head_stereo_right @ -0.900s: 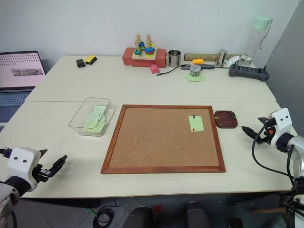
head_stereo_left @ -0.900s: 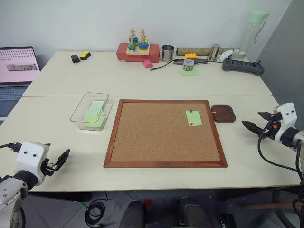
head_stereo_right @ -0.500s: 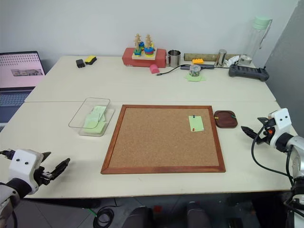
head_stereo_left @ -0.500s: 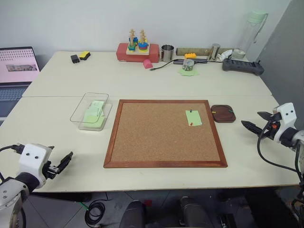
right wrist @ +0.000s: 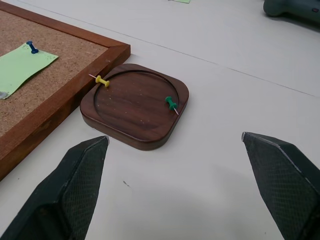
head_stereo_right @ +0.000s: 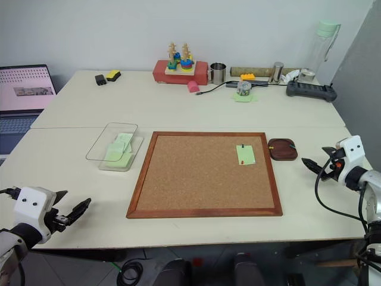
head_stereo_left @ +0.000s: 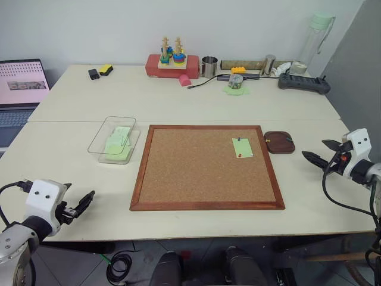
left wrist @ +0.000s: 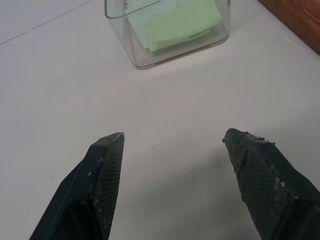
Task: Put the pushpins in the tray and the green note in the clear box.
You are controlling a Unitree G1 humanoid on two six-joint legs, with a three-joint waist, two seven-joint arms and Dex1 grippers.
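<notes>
The green note lies on the cork board, held by two pushpins, a dark-headed one at its top and a red-orange one at its bottom. Just right of the board is the dark wooden tray, which has a yellow pin and a green pin in it. The clear box, left of the board, contains pale green sheets. My right gripper hovers open to the right of the tray, empty. My left gripper is open and empty near the table's front left edge, short of the box.
A laptop sits at the far left. Along the back edge are a red box with a stacking toy, a metal cup, a black controller and a bottle. Green sheets lie near the cup.
My left gripper has drifted slightly right near the front edge. The right gripper, note, pins and tray have not moved.
</notes>
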